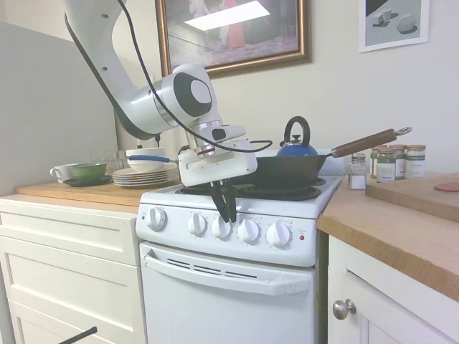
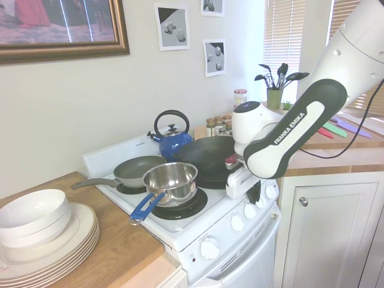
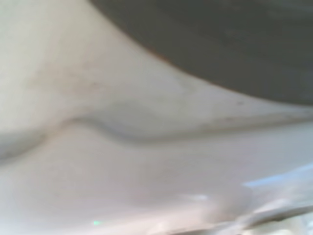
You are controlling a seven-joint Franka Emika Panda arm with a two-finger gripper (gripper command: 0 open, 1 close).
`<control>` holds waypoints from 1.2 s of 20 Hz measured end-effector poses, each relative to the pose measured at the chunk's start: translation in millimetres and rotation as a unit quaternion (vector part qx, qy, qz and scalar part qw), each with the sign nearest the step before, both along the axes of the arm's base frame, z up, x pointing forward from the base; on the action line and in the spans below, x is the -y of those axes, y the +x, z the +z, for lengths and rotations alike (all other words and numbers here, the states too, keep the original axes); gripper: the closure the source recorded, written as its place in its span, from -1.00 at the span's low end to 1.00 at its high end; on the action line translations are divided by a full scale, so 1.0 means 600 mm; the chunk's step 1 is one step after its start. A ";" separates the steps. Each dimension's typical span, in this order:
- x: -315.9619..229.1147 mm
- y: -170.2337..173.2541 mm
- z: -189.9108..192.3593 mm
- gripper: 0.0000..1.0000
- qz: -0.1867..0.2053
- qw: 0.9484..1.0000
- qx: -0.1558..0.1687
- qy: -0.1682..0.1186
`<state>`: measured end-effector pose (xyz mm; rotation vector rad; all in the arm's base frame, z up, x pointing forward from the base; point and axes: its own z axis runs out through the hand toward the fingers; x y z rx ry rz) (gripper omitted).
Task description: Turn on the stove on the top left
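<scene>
Wok (image 1: 287, 170) set back from knobs (image 1: 248, 231); gripper at front

Soft, even indoor light, ceiling-lamp glare on the framed painting (image 1: 233, 29); wrist view blurred, perhaps too close.

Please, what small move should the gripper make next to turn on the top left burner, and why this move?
Probably close the jaws on the knob and twist it. In the first exterior view the gripper hangs with its tips right at the third of the five knobs on the stove, jaws nearly together. Whether they already pinch it cannot be seen, nor which knob serves that burner.
</scene>
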<state>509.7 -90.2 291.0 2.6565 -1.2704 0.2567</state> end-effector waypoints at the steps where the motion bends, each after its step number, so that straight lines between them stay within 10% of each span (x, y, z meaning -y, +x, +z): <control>1: -0.001 0.001 0.000 1.00 0.001 1.000 0.001 0.000; 24: -0.007 -0.010 -0.003 1.00 -0.011 1.000 0.004 -0.022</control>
